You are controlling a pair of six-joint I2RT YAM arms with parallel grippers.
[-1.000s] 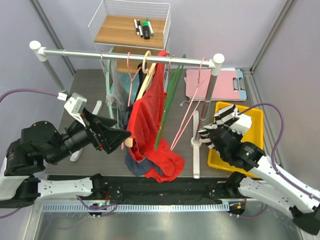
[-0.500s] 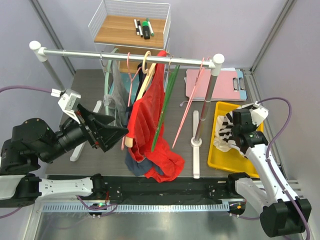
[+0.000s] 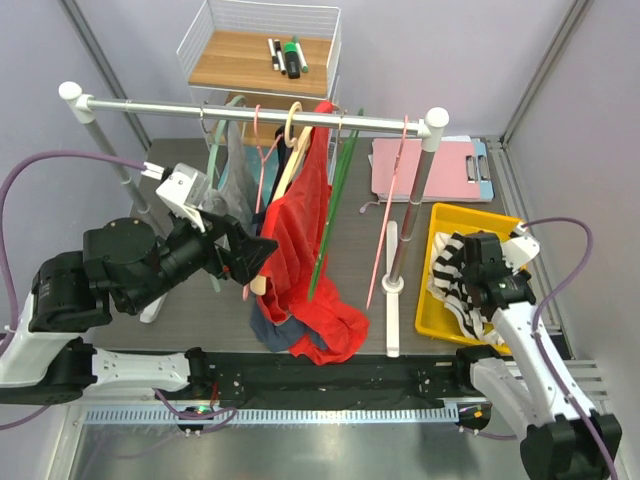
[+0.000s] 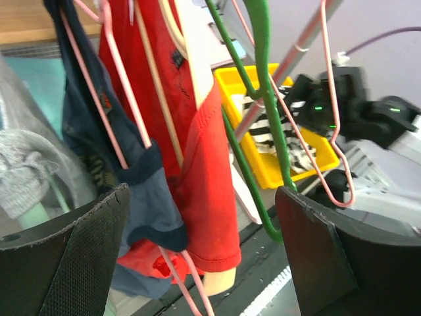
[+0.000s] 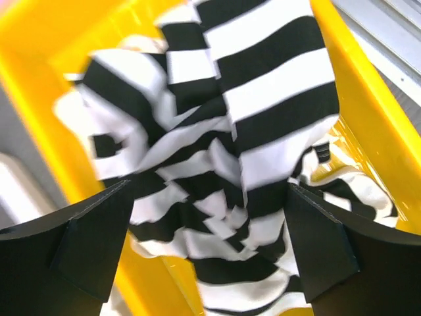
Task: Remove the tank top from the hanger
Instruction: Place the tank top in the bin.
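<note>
Beginning nearest, at the lower right of the overhead view: finding the right pincer (image 5: 204, 247) spread wide and gripping nothing, hovering over a striped garment (image 5: 217, 151) that is lying crumpled in the yellow tray (image 3: 478, 213). Moving to the left middle: seeing the left pincer (image 4: 202, 197) gaping fully too, empty, pointing toward the frame's centre.

Locating the red tank top (image 3: 295, 240) just beyond those open jaws and apart from them, sitting between the two fingers in the left wrist view. Seeing it draping from a wooden hanger (image 4: 191, 59), with hem sagging toward the lower centre beside a navy garment (image 4: 141, 191).

Judging the top as light, soft and limp: probably stretching and slipping rather than resisting, and dragging the freely swinging hanger along. Favouring a hold on bunched fabric near the shoulder strap, high on the hanger's arm, rather than on the loose hem, for lifting the strap off the wood. Noting a green hanger (image 4: 271, 112) crowding just right of it.

Ending farthest, at the upper centre: tracing the hanger's hook up to the metal rail (image 3: 200, 108).
</note>
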